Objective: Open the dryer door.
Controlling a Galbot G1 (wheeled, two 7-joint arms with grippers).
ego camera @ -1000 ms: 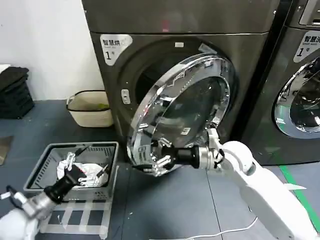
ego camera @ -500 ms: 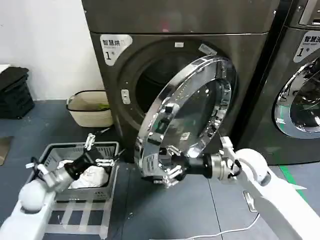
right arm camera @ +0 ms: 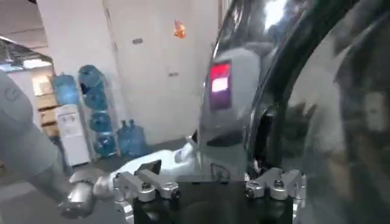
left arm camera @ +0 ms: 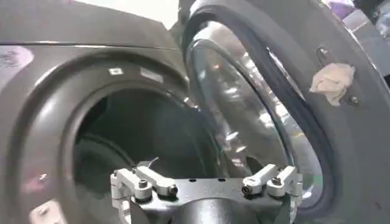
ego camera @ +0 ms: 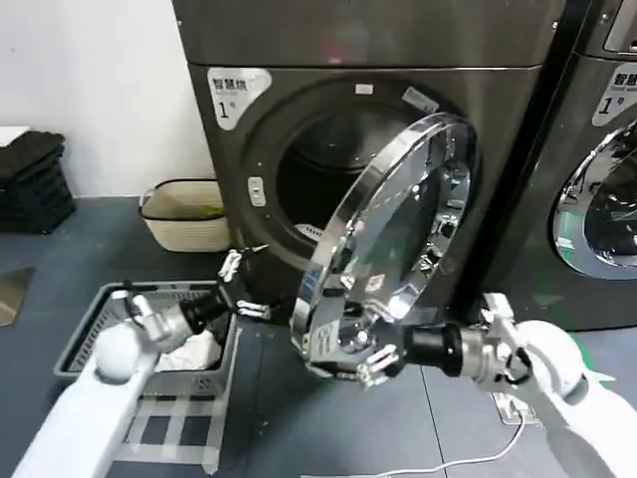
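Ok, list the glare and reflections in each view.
Head view: bright highlights along the dryer door chrome rim. Left wrist view: pale streaks of glare across the door's bulging glass. Right wrist view: the door mirrors the room and carries a white glare patch.

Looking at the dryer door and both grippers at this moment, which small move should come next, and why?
Probably the right gripper should push the dryer door a little farther outward. The door stands about half open, with the drum mouth exposed, and the right gripper sits at its lower rim. The left gripper, jaws open, hangs before the opening.
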